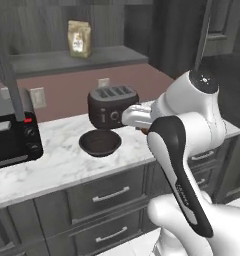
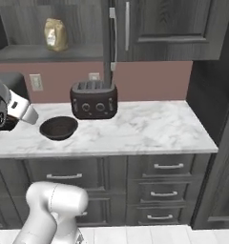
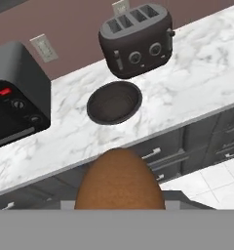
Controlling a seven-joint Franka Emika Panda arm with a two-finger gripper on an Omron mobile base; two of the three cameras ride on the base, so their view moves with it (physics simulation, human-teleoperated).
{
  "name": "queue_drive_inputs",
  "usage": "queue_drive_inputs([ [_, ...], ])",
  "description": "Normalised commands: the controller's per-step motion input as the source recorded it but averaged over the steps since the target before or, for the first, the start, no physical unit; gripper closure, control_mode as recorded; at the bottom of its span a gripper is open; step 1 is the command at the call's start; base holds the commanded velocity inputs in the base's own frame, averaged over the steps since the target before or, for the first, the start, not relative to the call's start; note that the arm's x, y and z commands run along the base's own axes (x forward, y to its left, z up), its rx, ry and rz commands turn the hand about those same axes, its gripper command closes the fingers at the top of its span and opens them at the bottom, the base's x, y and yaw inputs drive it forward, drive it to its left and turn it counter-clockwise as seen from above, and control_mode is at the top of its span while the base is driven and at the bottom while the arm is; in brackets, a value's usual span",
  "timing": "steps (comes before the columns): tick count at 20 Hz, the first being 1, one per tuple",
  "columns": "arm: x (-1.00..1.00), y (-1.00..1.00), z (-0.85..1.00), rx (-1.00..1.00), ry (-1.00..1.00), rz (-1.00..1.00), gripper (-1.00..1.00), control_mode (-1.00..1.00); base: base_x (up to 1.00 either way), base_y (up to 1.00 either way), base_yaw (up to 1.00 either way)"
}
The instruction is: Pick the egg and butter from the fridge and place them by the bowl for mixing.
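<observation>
- My gripper is closed on the egg; in the hand view the brown ovoid sits between my fingers, on the near side of the bowl and at the counter edge.
- The bowl rests on the marble counter, dark and shallow, just in front of the toaster.
- The toaster stands directly behind the bowl, against the wall, slots up, 2 dials facing me.
- A black oven sits on the counter to the left of the bowl.
- A tan bag stands on the shelf above and behind the bowl.
</observation>
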Motion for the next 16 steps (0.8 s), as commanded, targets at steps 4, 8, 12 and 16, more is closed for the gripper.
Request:
queue_drive_inputs([
  [4, 0.00, 0.00, 0.00, 0.00, 0.00, 0.00, 1.00, 1.00, 0.51, -0.41, 0.30],
  [8, 0.00, 0.00, 0.00, 0.00, 0.00, 0.00, 1.00, 1.00, 0.48, -0.15, 0.37],
  [12, 0.00, 0.00, 0.00, 0.00, 0.00, 0.00, 1.00, 1.00, 0.60, -0.04, 0.33],
  [16, 0.00, 0.00, 0.00, 0.00, 0.00, 0.00, 1.00, 1.00, 0.62, 0.00, 0.23],
])
